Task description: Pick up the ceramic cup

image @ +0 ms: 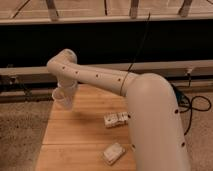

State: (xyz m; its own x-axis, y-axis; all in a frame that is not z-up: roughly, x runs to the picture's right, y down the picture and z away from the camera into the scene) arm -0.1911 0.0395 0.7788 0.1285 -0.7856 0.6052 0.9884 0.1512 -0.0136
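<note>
The white ceramic cup (63, 98) hangs at the far left edge of the wooden table (80, 130), its base slightly above the tabletop. My gripper (66, 89) comes down from the white arm's bent wrist and is shut on the cup's rim. The arm reaches in from the lower right and hides the table's right side.
A small white packet (116, 120) lies mid-table and another white packet (114, 153) lies nearer the front. A dark wall with a metal rail (165, 65) runs behind the table. Black cables (196, 106) lie on the speckled floor at right.
</note>
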